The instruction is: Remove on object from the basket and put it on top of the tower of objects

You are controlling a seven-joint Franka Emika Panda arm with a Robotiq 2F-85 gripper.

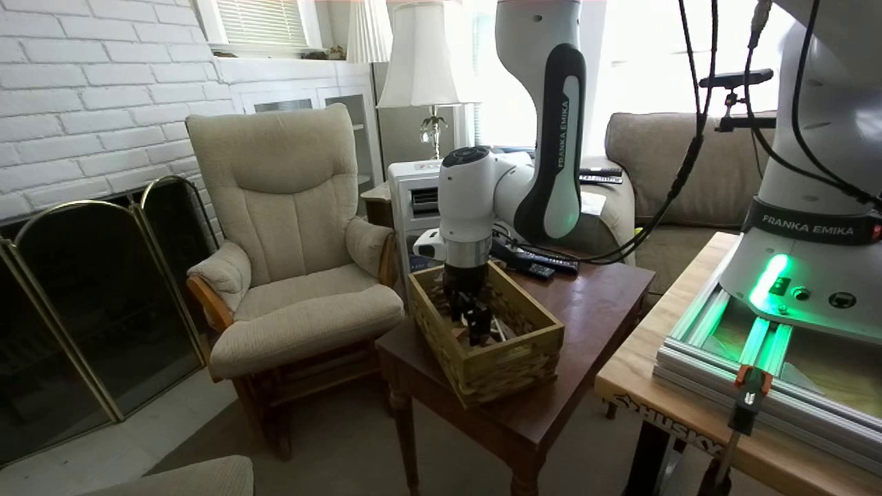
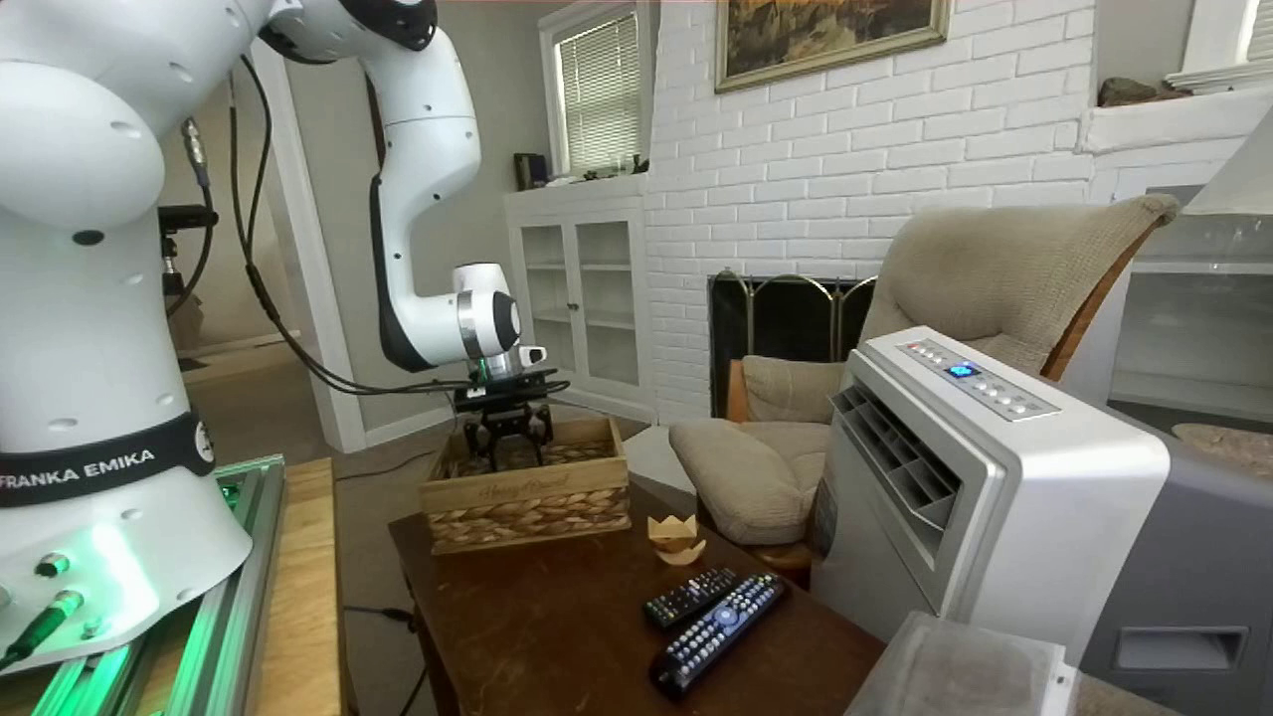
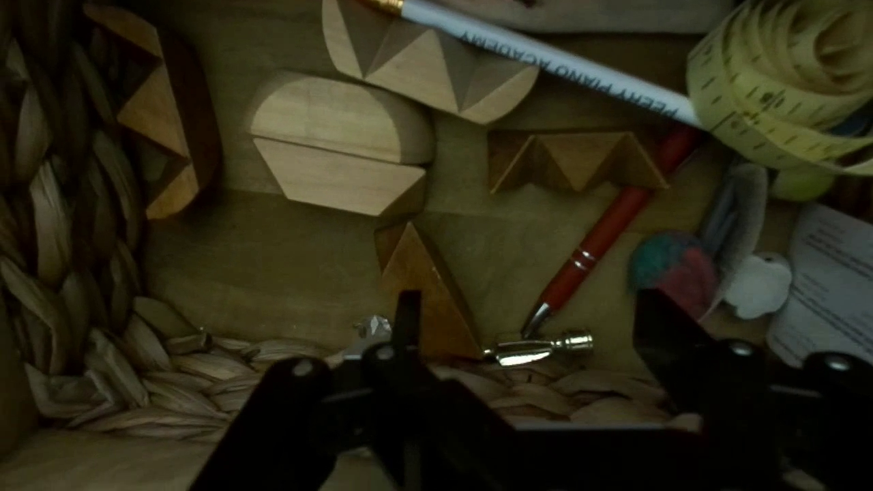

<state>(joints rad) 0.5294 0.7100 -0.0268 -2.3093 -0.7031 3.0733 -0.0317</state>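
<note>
The brown woven basket (image 1: 510,375) stands on the wooden side table, and my gripper (image 2: 515,455) reaches down inside it in both exterior views. In the wrist view the gripper (image 3: 528,310) is open, its fingers wide apart with nothing held. A brown triangular wooden block (image 3: 433,293) lies partly behind the left finger. Farther up lie two pale blocks side by side (image 3: 341,123), a pale notched block (image 3: 436,68) and brown notched blocks (image 3: 580,160). The tower of objects (image 2: 676,537), notched wooden pieces stacked, stands on the table beside the basket in an exterior view.
Also in the basket are a red pen (image 3: 593,252), a white pencil (image 3: 545,61), a yellow measuring tape (image 3: 764,102), a shiny metal piece (image 3: 525,351) and a coloured ball (image 3: 672,269). Remotes (image 2: 721,631) lie near the tower. A white appliance (image 2: 1024,477) and armchair (image 1: 303,303) flank the table.
</note>
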